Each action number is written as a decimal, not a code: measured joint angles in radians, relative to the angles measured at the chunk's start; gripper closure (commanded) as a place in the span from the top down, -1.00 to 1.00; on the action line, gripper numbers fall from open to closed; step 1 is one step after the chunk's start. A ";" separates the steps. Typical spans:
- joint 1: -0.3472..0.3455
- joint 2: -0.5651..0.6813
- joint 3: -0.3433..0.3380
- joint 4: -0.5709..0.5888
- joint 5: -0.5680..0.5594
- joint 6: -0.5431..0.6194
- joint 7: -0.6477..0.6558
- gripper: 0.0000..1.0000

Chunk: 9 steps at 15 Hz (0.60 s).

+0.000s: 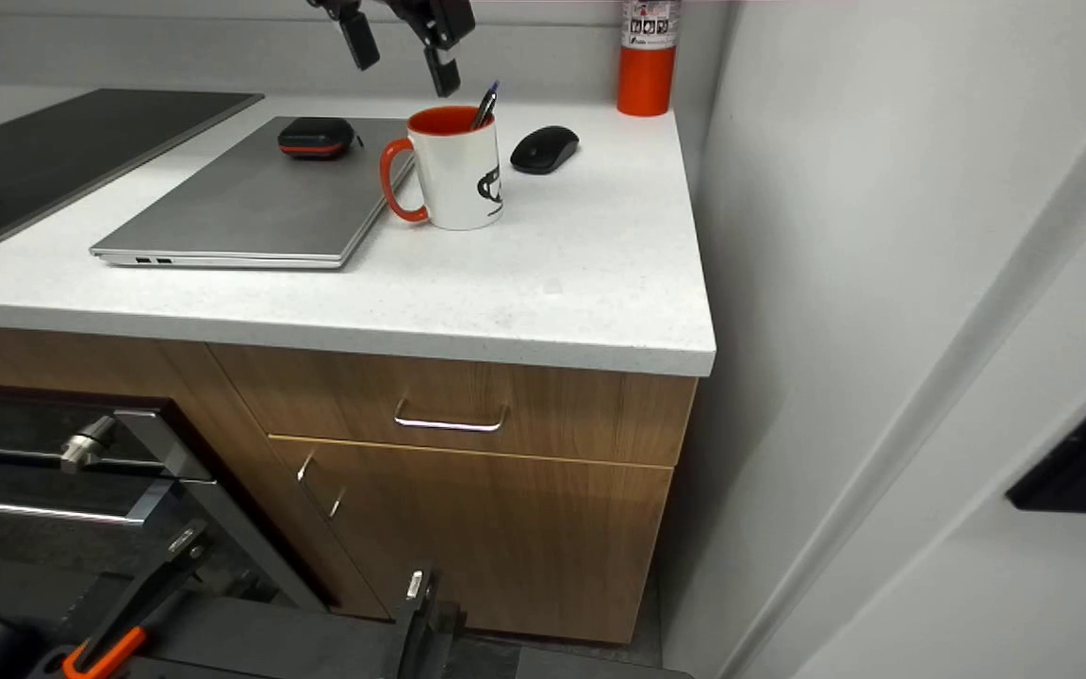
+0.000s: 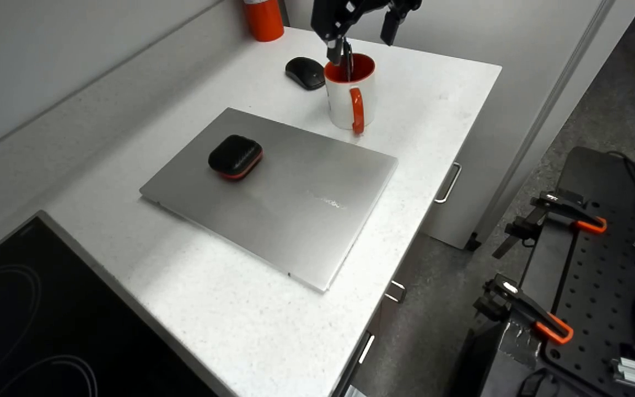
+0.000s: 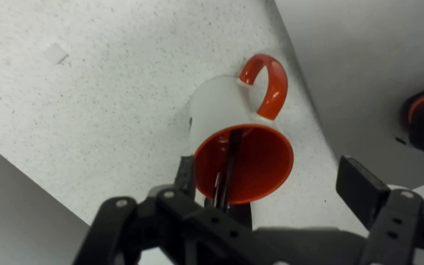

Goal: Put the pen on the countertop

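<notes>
In both exterior views the pen (image 1: 484,107) is being supported inside the white mug (image 1: 456,184), its upper part being shown above the orange rim; in an exterior view it is being tilted toward one o'clock. The mug is being borne upright on the white countertop (image 1: 590,264), its handle (image 1: 387,179) being turned to nine o'clock in that view. Above the mug the gripper (image 1: 407,72) is being held with its fingers (image 1: 360,42) spread wide apart, and a gap is being shown between the nearer fingertip and the pen. In the wrist view the mouth of the mug is being framed between the fingers, one being seen at about nine o'clock from its middle and one at about three; the pen is being seen within, nearer to the finger at nine.

From the mug, in an exterior view, the black mouse (image 1: 545,149) is being seen between two and three o'clock, and a red cylinder (image 1: 645,83) is being shown farther off at two. At nine o'clock, just beside the mug, the closed grey laptop (image 1: 241,203) is being borne by the countertop. On its lid a black case (image 1: 312,138) with a red stripe is being carried, between one and two o'clock from the lid's middle. Farther off at nine, the black stovetop (image 1: 81,151) is being seen.
</notes>
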 measured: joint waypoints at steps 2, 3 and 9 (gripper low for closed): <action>-0.010 0.050 -0.008 0.032 -0.017 0.049 0.062 1.00; -0.015 0.072 -0.014 0.047 -0.030 0.067 0.094 1.00; -0.019 0.145 -0.051 0.107 -0.055 0.084 0.187 1.00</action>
